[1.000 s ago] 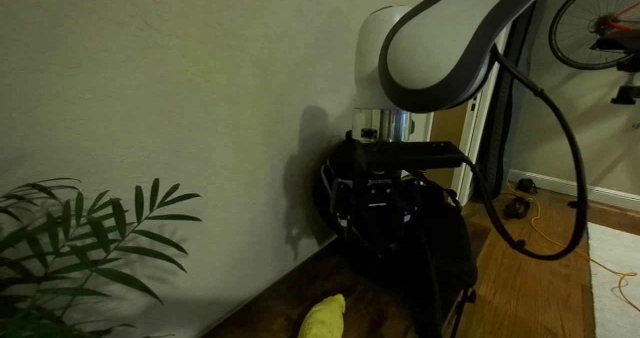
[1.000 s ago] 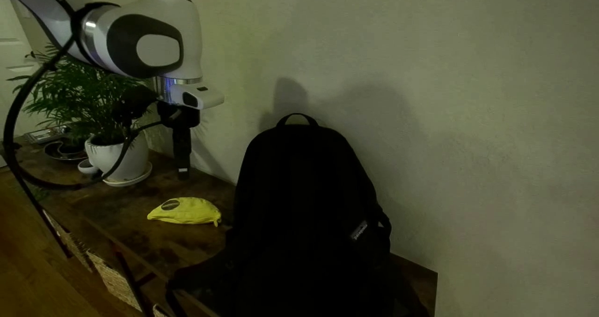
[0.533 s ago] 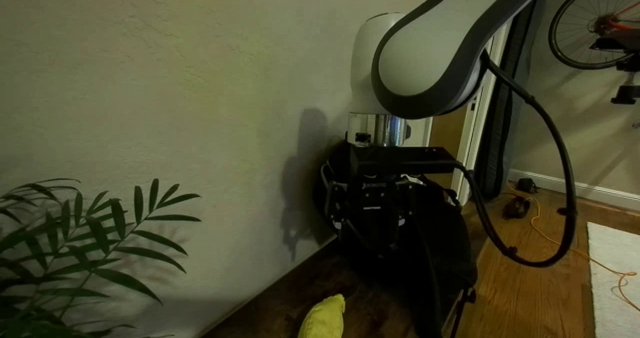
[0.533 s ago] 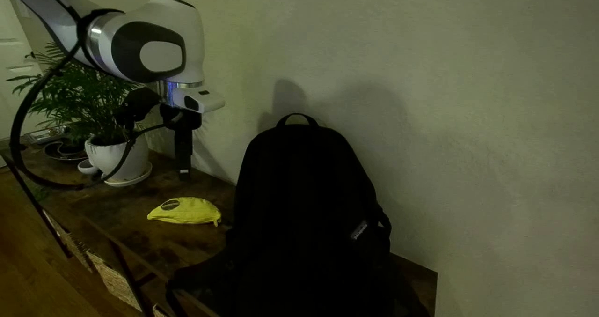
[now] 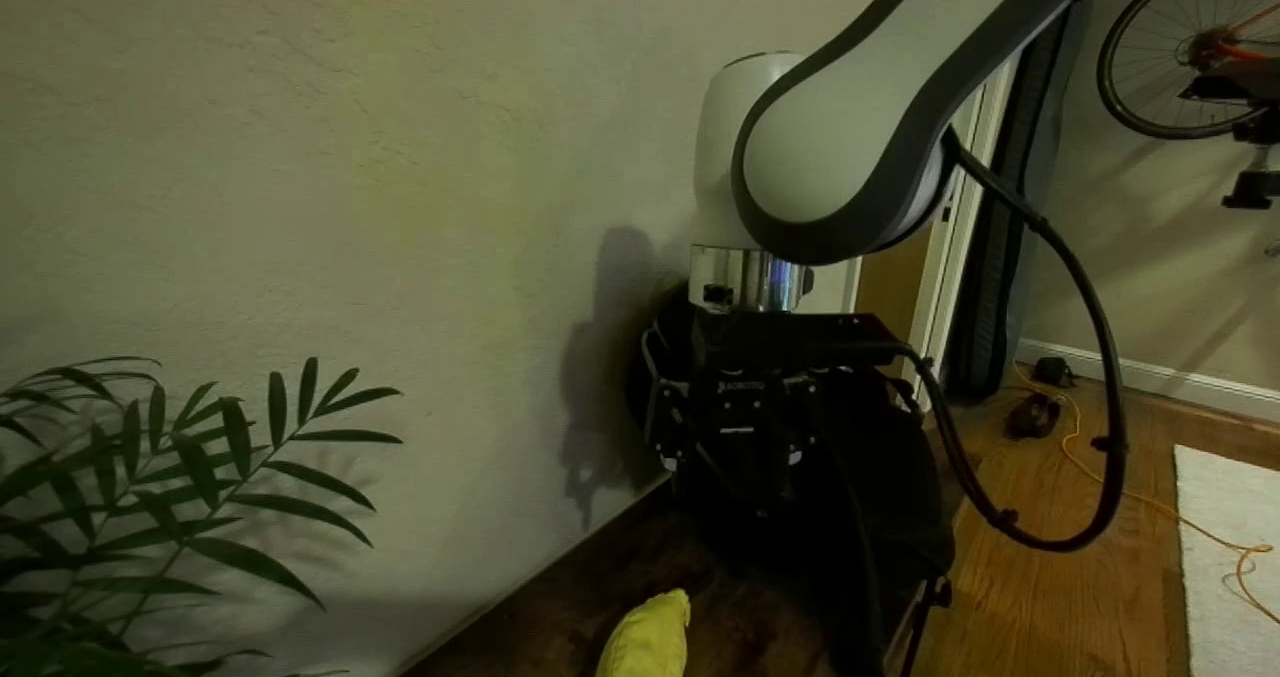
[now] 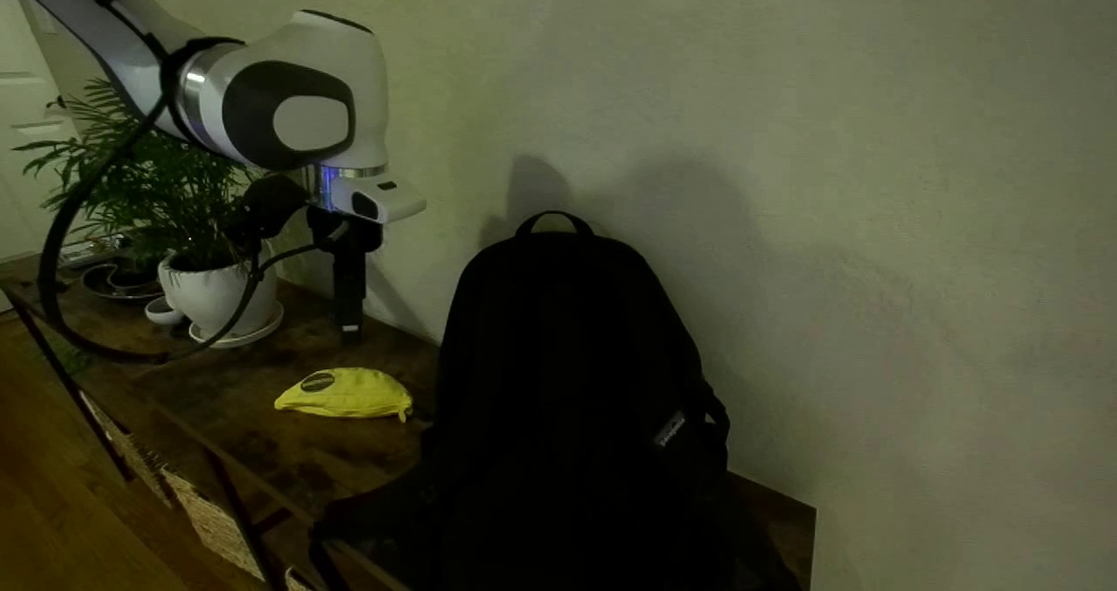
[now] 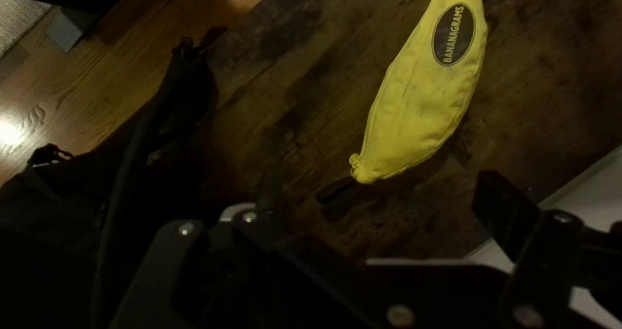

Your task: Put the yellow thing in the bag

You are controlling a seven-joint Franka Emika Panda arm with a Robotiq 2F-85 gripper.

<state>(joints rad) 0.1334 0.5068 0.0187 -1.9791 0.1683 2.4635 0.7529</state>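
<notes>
Yellow pouch (image 7: 423, 95) lies on table (image 6: 218, 390) between wall-side and floor-side edges, just beside bag (image 6: 567, 381); wrist view crops pouch's far tip. Gripper (image 7: 381, 195) hangs above table, fingers (image 7: 508, 217) spread, one nearly lost in dark. Bag's base cut off in an exterior view; opening unreadable, all black.

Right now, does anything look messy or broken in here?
Nothing looks spilled or broken. What stands out is the orange cord, snaking loosely across the wooden floor onto the pale rug, as if left out.
</notes>
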